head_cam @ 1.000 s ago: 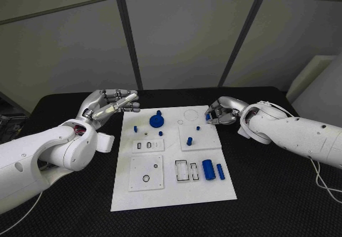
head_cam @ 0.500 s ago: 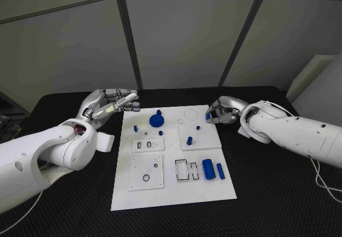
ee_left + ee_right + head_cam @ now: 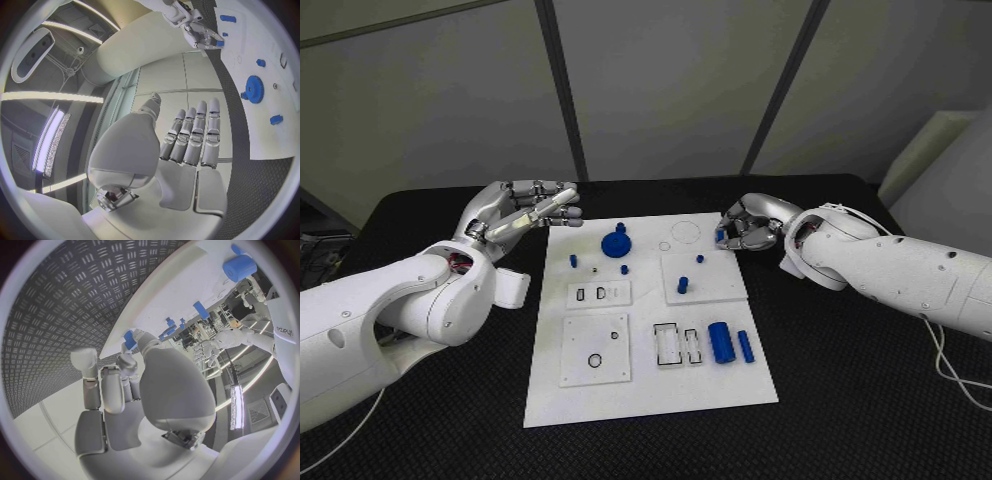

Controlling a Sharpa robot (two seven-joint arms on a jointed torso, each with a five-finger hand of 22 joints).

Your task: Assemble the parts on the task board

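Black table carries the white plate task board [image 3: 646, 385]; my right hand [image 3: 750, 226], pinching a small blue part [image 3: 721, 237], hangs at its far right corner; my left hand [image 3: 524, 210] spread, empty, at its far left.

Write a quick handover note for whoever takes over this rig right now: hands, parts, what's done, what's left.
Left hand: open, raised beside the task board's far left corner.
Right hand: pinches a small blue part at the far right corner.
On the board: blue gear, upright blue pegs, big blue cylinder and a thinner one lying near the right edge.
Done: cannot tell.
Left: place the held part; the cylinders remain loose.
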